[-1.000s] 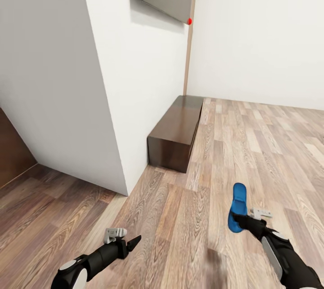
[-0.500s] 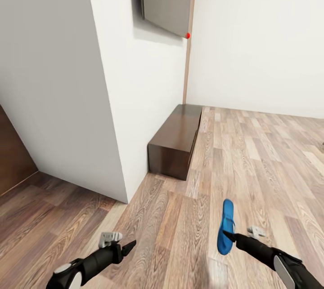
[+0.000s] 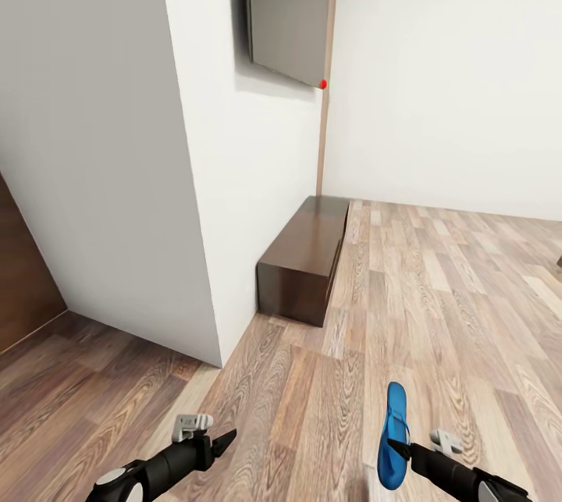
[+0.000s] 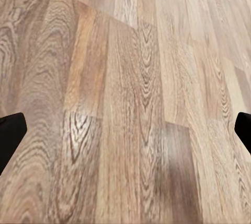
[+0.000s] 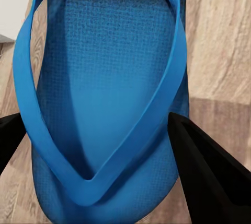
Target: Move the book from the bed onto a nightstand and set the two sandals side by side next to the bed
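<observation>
Head view: right hand (image 3: 396, 446) clamped on sandal (image 3: 393, 436); left hand (image 3: 222, 439) open

Both arms reached forward low in the head view, dark forearms angled inward. The left gripper (image 3: 222, 439) pointed ahead and to the right, its fingers (image 4: 10, 135) spread wide apart with nothing between them. The right gripper (image 3: 396, 449) pointed to the left, its fingers (image 5: 209, 172) closed on the toe end of a blue sandal (image 3: 394, 436), held on edge above the floor.
</observation>
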{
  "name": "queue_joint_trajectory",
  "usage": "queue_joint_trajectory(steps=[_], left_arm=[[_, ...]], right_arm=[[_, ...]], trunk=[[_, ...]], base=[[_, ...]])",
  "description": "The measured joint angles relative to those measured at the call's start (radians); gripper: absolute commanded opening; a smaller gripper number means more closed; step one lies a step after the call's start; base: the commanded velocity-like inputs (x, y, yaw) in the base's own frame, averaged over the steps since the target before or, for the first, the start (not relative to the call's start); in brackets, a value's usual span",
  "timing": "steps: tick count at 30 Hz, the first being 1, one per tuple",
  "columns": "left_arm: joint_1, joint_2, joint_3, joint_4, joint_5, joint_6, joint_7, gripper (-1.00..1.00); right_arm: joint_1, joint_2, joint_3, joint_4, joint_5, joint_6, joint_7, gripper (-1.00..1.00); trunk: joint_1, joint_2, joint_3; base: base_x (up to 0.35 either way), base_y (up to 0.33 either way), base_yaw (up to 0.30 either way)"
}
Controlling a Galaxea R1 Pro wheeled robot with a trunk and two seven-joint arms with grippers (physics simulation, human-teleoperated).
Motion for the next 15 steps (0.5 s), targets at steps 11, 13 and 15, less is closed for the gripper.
queue_joint_trajectory(steps=[11,13,15], left_arm=[[0.0,-0.019,0.002,0.167,-0.002,-0.135,0.004,1.0],[0.0,-0.049,0.002,0.182,-0.002,-0.147,0.008,1.0],[0.0,-0.057,0.001,0.191,-0.002,-0.15,0.01,1.0]], right_arm=[[0.0,0.003,0.001,0.05,0.004,-0.048,-0.001,-1.0],[0.0,0.004,0.002,0.053,0.005,-0.049,-0.001,-1.0],[0.0,0.005,0.002,0.054,0.004,-0.049,-0.002,-1.0]], trunk=[[-0.005,0.003,0.043],[-0.012,0.016,0.049],[-0.02,0.03,0.055]], base=[[0.0,0.0,0.0],[0.0,0.0,0.0],[0.0,0.0,0.0]])
